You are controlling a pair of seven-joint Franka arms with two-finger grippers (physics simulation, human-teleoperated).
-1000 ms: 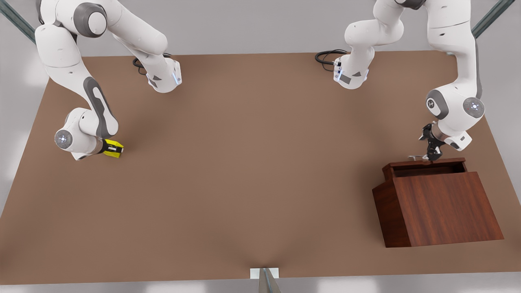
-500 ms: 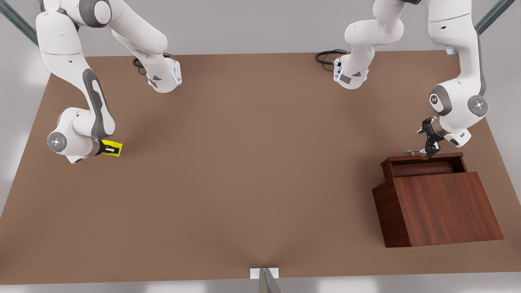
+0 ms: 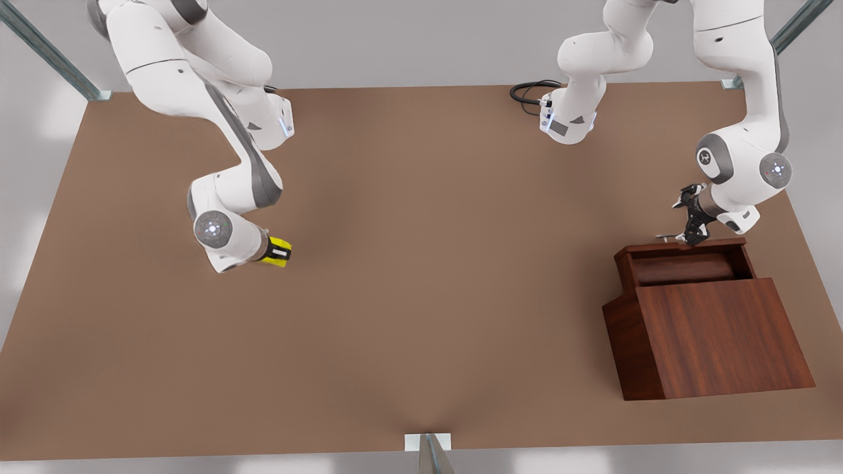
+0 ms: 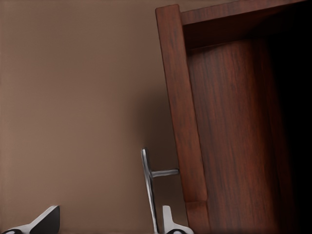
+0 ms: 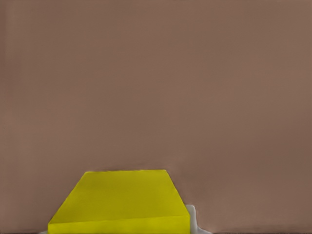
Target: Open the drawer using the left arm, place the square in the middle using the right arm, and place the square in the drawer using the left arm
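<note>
Box [image 3: 718, 336] nearest. Drawer [image 3: 685, 263] part open; left gripper [image 3: 693, 236] at handle [image 4: 147, 187], jaws spread about the bar in the wrist view. Right gripper [image 3: 276, 251] pinching square [image 3: 279, 252] above table [image 3: 421, 296], toward the front view's left. Judged rigid, light; flat opposite faces best

Drawer [image 4: 229, 126] seen pulled out over the brown surface [image 4: 73, 97]. Silver handle [image 4: 148, 187] flanked by two pale fingertips [image 4: 46, 219], spread wide, one close beside the bar; interior deeply shadowed.
</note>
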